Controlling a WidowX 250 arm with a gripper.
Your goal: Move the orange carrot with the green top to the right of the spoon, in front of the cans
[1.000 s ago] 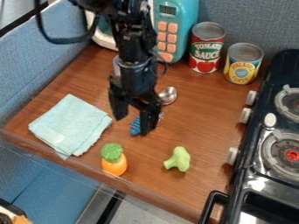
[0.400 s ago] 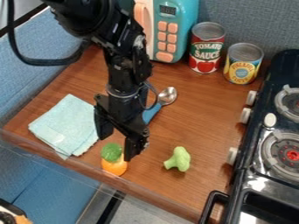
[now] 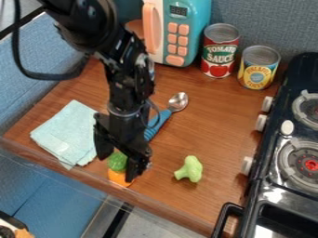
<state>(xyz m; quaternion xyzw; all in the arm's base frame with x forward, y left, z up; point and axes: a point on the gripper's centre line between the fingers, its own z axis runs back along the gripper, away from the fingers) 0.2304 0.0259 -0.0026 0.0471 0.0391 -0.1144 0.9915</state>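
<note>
The black gripper point(image 3: 115, 169) hangs open over the front left of the wooden surface, its two fingers on either side of an orange toy vegetable with a green top point(image 3: 117, 161). One finger covers part of the orange body's right side. Left of the gripper lies a folded light-blue cloth point(image 3: 67, 133). Behind and to the right rests a spoon point(image 3: 177, 102) with a blue handle, partly hidden by the arm. A green broccoli piece point(image 3: 189, 169) lies to the right of the gripper.
At the back stand a teal toy microwave point(image 3: 188, 28), a tomato sauce can point(image 3: 219, 50) and a yellow-labelled can point(image 3: 258, 67). A black toy stove point(image 3: 273, 172) lines the right side. A clear ledge runs along the wooden surface's front edge point(image 3: 81, 175).
The gripper has come forward and to the left, from over the spoon's handle down around the orange vegetable. More of the spoon is uncovered. The cloth, cans and broccoli have stayed put.
</note>
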